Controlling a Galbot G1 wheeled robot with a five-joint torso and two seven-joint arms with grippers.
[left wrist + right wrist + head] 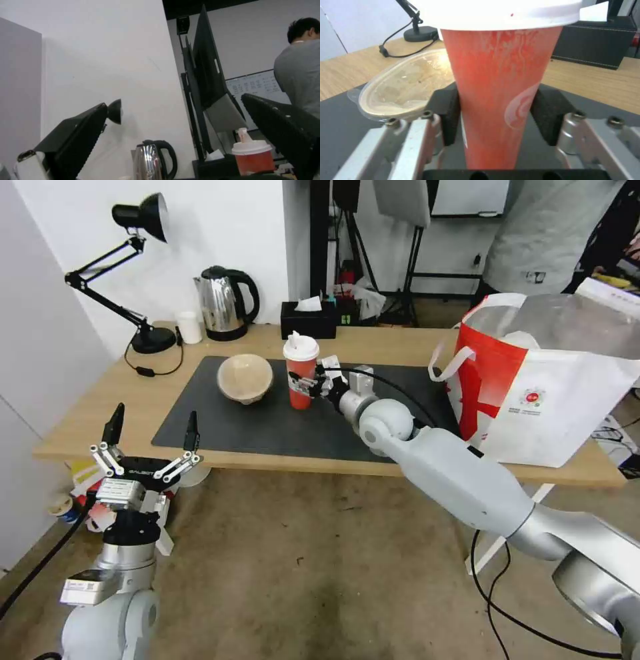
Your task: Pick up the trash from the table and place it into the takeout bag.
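A tall red cup (301, 373) with a white lid stands upright on the dark grey mat (220, 427) of the table (93, 413). My right gripper (308, 380) is shut on it; in the right wrist view both black pads (448, 115) press against the red cup's (500, 82) sides. The beige paper-pulp bowl (245, 377) lies tilted just left of the cup, and it is the bowl (400, 87) behind the cup in that wrist view. The takeout bag (540, 387) stands open at the table's right end. My left gripper (152, 437) stays open before the table's front left edge, holding nothing.
A black desk lamp (143, 280), a steel kettle (223, 303), a small white cup (190, 327) and a black tissue box (308, 319) line the table's back edge. A person in grey stands behind the bag. Cables trail on the floor at the right.
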